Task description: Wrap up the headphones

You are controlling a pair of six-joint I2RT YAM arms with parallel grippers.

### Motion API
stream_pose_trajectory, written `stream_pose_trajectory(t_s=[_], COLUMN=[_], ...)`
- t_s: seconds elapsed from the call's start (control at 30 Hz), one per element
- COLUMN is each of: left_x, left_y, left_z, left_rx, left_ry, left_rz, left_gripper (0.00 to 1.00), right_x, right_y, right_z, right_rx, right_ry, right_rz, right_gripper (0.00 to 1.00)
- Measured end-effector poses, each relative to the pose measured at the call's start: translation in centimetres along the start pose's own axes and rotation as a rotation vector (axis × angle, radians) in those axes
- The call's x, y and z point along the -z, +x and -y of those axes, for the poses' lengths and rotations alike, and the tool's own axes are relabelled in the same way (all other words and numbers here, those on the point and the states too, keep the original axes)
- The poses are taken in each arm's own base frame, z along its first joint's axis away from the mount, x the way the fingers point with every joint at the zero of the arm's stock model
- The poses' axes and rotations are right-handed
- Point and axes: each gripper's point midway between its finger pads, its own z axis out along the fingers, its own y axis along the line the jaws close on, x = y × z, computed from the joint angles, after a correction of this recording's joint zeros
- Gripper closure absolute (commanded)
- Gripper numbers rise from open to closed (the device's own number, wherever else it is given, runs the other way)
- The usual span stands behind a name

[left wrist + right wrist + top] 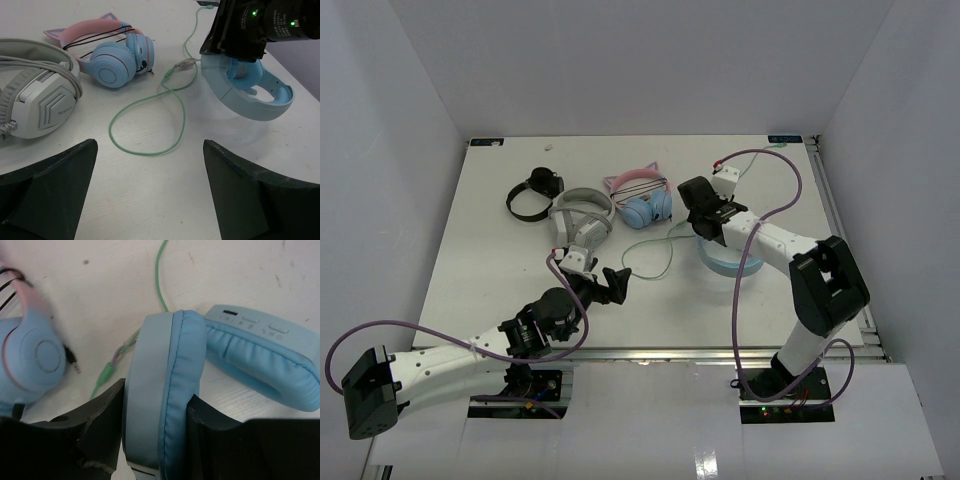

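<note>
The light-blue headphones [732, 262] lie at the middle right of the table. My right gripper [706, 220] is shut on one padded cup; in the right wrist view the cup [170, 355] fills the gap between the fingers of that gripper [156, 401], and the other padded cup is at the right. The pale-green cable [658, 262] loops on the table to the left of the headphones. My left gripper [620, 283] is open and empty, just short of that loop [150, 125]. The left wrist view also shows the headphones [255, 102] under the right gripper [240, 35].
A pink cat-ear pair with blue cups [642, 195] lies just left of the right gripper, also in the left wrist view [112, 57]. A grey-white pair [582, 215] and a black pair [532, 193] lie further left. The table's right rail [840, 230] runs along the edge.
</note>
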Motion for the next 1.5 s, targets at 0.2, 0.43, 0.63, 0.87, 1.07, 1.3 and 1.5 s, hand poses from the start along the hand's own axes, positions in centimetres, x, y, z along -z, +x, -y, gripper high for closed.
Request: stream_pose_trajectory(t_s=[0.2,0.43,0.63,0.87,1.07,1.3,1.5], left_x=[0.2,0.2,0.3,0.3,0.3,0.3,0.2], left_y=[-0.5,-0.5,-0.3,-0.3,-0.3,-0.2,0.1], left_z=[0.1,0.2,0.3,0.3,0.3,0.3,0.2], left_rx=[0.017,0.021,0.018,0.017,0.016,0.014,0.008], left_ry=[0.007,0.015,0.019,0.02,0.019,0.018,0.015], left_rz=[0.011,0.011,0.004,0.003,0.002,0.0,-0.008], left_gripper=[0.02,0.02,0.02,0.02,0.02,0.02,0.02], right_x=[-4.3,-7.8,-9.4,-9.0,-6.0,-3.6,-4.6], right_y=[-0.6,-1.3,-0.8,-1.9,-5.6,-12.5,-12.5], right_z=[2.5,2.9,2.0,1.7,1.7,3.4,7.7], right_rx=[-0.136,-0.212,-0.146,0.038,0.17,0.183,0.209], right_ry=[0.12,0.164,0.145,0.073,-0.033,-0.08,-0.075], right_rz=[-0.013,-0.029,-0.062,-0.082,-0.061,0.0,-0.097], right_gripper=[0.92,0.75,0.3,0.11,0.08,0.07,0.06])
